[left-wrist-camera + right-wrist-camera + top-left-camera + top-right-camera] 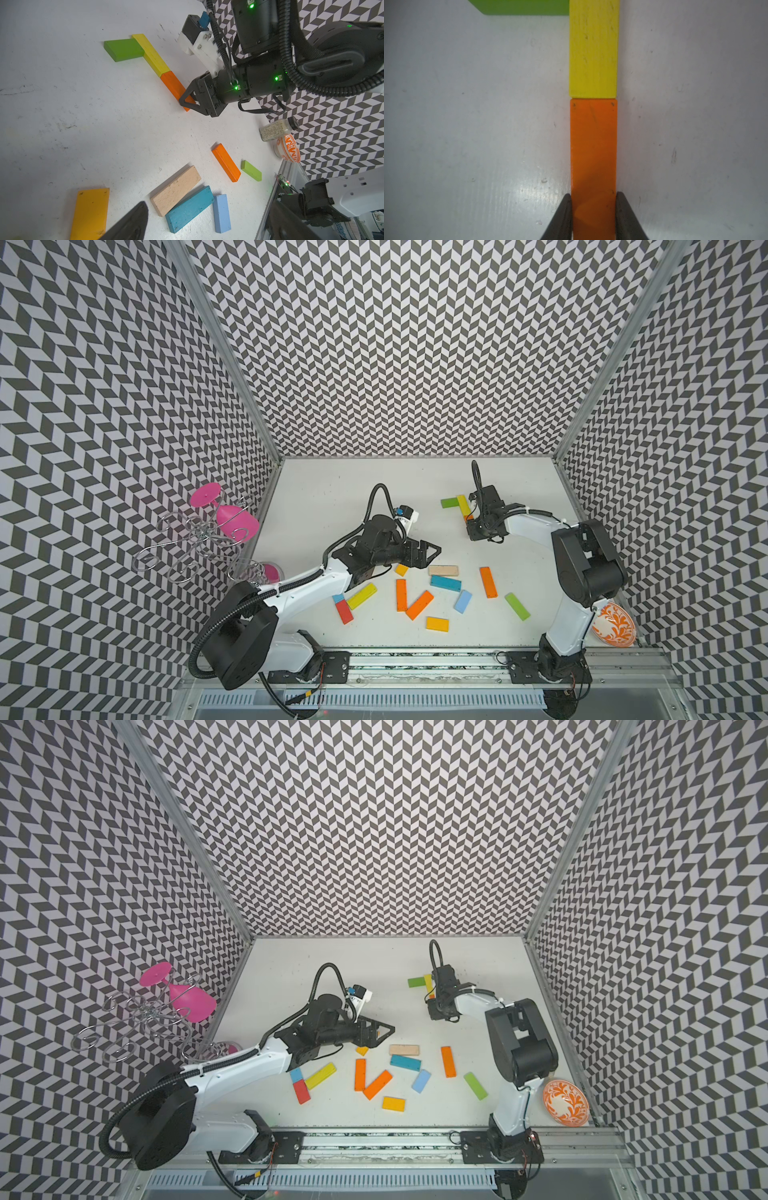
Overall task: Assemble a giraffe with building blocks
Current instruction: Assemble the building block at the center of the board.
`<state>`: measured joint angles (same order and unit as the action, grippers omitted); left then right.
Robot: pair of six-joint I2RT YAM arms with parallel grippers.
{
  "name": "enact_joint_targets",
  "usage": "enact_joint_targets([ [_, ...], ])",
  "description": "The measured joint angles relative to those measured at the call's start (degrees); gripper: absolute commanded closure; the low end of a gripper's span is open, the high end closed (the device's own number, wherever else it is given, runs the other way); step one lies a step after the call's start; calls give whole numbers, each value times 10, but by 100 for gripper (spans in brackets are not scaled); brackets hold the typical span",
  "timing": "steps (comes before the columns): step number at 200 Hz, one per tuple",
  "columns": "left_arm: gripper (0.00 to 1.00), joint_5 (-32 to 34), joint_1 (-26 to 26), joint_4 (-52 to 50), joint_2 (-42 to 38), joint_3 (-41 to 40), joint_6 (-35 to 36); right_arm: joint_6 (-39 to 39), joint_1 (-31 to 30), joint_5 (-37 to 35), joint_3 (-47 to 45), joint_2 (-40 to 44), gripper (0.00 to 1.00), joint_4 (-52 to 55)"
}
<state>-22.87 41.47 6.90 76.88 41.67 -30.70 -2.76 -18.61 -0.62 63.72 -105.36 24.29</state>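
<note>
Right gripper (593, 193) pinches orange block (593, 145) across its long sides | likely stiff, light (paint maybe slick) | left gripper (433, 552) spread, empty, nearer

L end effector (432, 556) spread wide, R end effector (593, 195) pinched narrow.
</note>
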Motion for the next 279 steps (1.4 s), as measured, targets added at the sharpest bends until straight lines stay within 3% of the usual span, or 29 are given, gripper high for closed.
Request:
enact_joint_targets([
  [77,8,-2,0,0,0,-1,-1,-13,-10,-2,20,0,29,35],
  [98,8,-2,0,-1,-5,-3,-2,-20,-15,-5,22,32,23,54],
  [137,8,1,7,-12,-30,-5,-4,-52,-23,-7,-9,185,21,73],
  [182,8,12,42,-14,-38,-5,-12,-112,-36,11,-133,340,21,94],
  [207,8,20,59,-14,-43,-6,-18,-153,-59,15,-193,364,19,123],
  [239,8,28,69,-15,-54,-10,-23,-198,-105,20,-204,360,20,142],
  [279,7,37,69,-15,-66,-16,-24,-250,-114,20,-245,356,19,136],
])
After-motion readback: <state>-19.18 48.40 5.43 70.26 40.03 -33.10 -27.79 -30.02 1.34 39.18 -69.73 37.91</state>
